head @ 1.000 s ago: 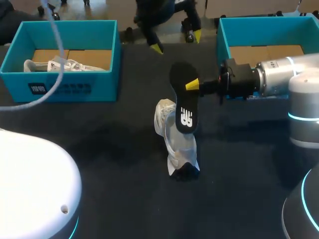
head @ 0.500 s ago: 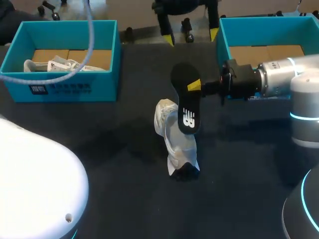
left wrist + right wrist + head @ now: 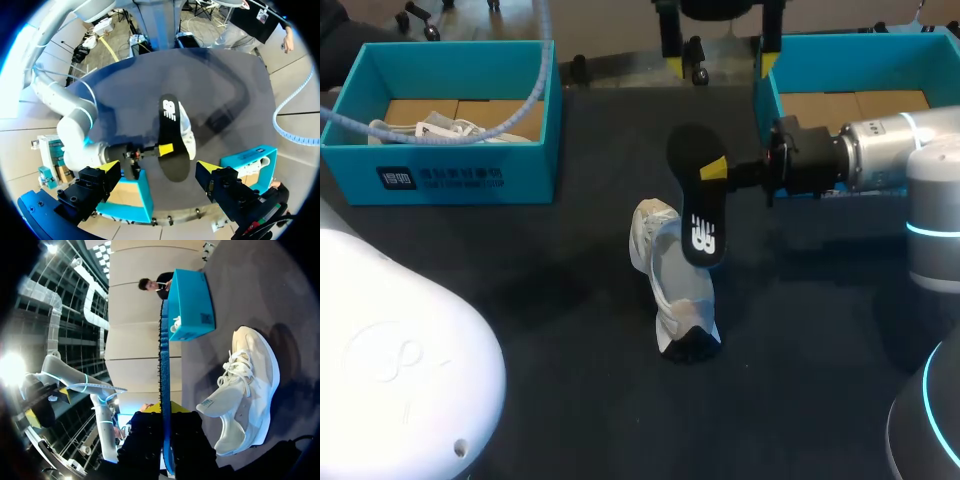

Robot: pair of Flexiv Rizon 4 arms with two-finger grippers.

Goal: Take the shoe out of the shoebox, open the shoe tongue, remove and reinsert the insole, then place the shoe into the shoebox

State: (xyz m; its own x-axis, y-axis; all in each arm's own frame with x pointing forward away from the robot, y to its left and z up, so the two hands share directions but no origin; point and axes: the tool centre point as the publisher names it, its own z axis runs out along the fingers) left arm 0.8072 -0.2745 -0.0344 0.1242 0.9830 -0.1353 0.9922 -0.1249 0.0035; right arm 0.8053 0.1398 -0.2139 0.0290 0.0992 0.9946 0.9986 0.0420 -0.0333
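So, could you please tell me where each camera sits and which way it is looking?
Head: above and behind the robot, looking down at the table; the right gripper holds the insole by the shoe.
Left wrist: high at the table's far side, looking back down; the open left gripper frames the insole.
Right wrist: along its fingers; insole edge-on, shoe beside.
Shared: all show insole and shoe.

matt black insole, white mesh shoe
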